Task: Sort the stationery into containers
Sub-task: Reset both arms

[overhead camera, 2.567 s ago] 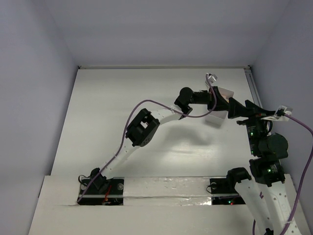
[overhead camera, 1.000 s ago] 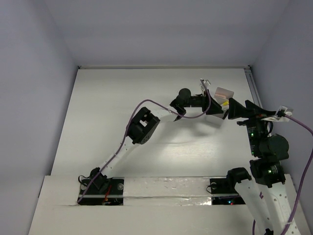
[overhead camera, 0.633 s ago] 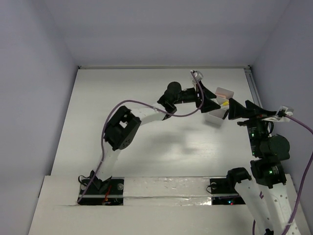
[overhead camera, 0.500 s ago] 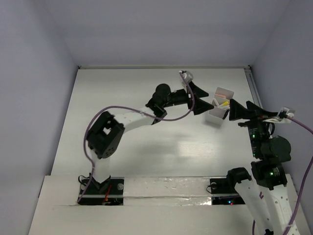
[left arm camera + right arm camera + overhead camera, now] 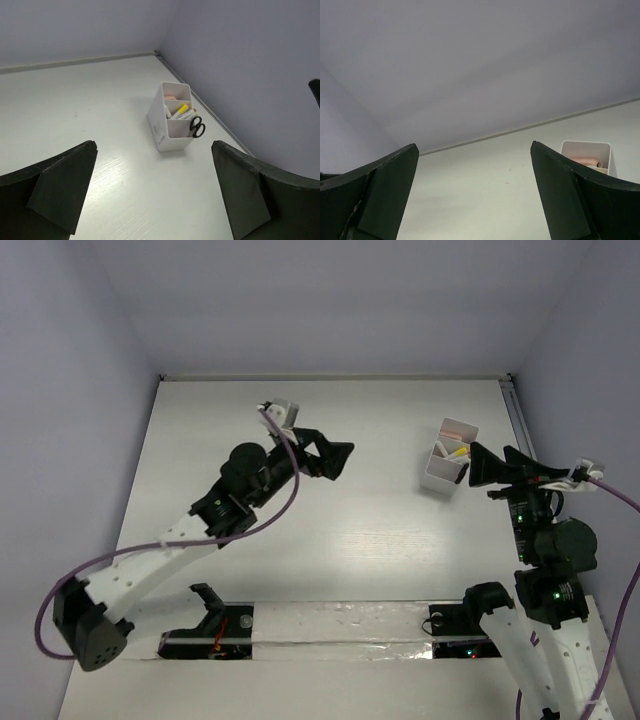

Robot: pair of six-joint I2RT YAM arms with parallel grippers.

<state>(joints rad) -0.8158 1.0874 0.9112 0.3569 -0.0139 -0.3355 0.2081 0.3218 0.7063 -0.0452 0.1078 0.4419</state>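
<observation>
The left gripper [image 5: 337,462] is hanging wide and empty over the table's [image 5: 200,440] middle. The right gripper [image 5: 492,462] is gaping just as wide beside the white divided organiser [image 5: 161,134] near the right edge. Black-handled scissors [image 5: 197,127] and a yellow-ended pen [image 5: 181,109] are standing inside; something pinkish is sitting in the far compartment. Nothing loose is showing, so sorting is likely finishing, with only parking the arms remaining.

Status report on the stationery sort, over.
Left gripper open, empty, away from container. Right gripper open, empty, near it. Scissors and pens inside. Nothing in the way.
</observation>
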